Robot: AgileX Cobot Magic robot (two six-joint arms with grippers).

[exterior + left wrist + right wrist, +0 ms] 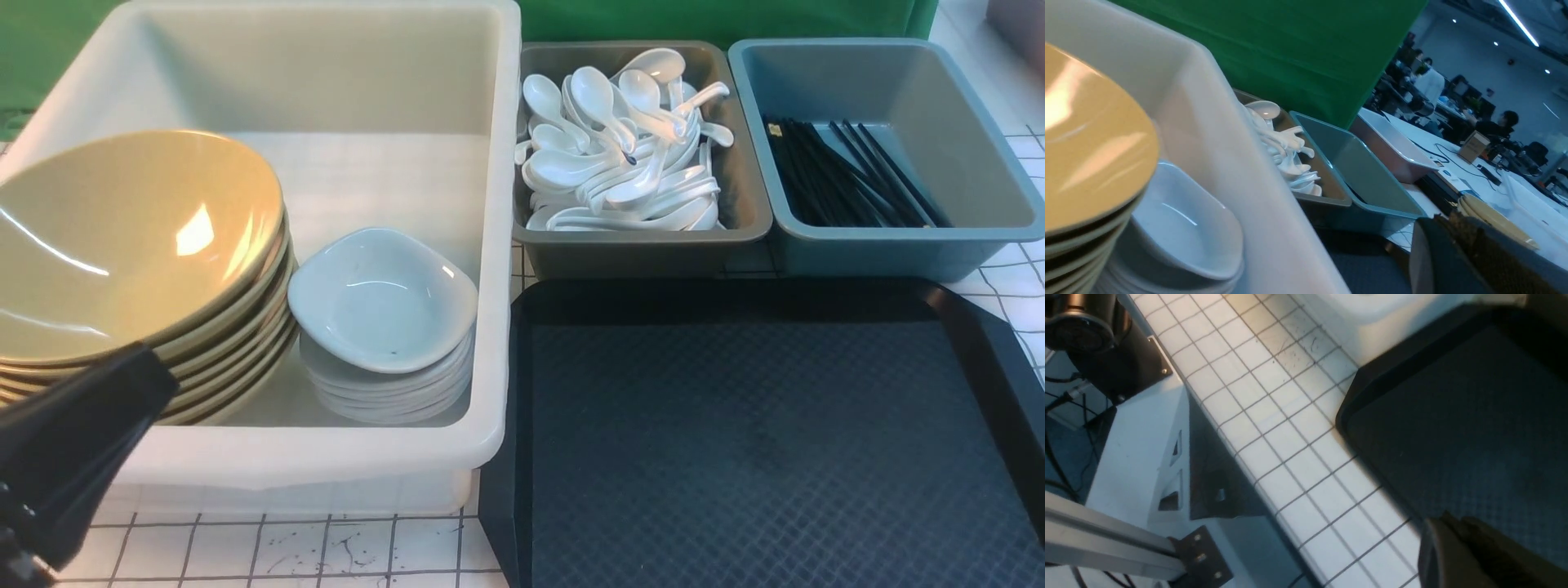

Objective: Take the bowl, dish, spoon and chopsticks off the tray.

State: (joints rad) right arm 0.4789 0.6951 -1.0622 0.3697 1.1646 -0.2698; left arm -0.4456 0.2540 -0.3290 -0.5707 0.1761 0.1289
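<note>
The black tray [759, 441] lies bare at the front right, and its corner also shows under my right gripper [1447, 522], which is nearly shut. The yellow bowl [122, 245] tops a stack of like bowls inside the white bin [494, 245]. Beside that stack, the white dish [384, 298] tops a pile of dishes. White spoons [620, 155] are heaped in the grey bin [653, 245]. Black chopsticks [849, 175] lie in the blue-grey bin [898, 245]. My left gripper [151, 376] is shut and holds nothing, just in front of the bowl stack [1090, 155].
The three bins stand in a row behind and left of the tray on a white gridded tabletop [286, 547]. A green screen [1290, 49] rises behind them. The table's front edge and the robot's frame [1126, 539] show in the right wrist view.
</note>
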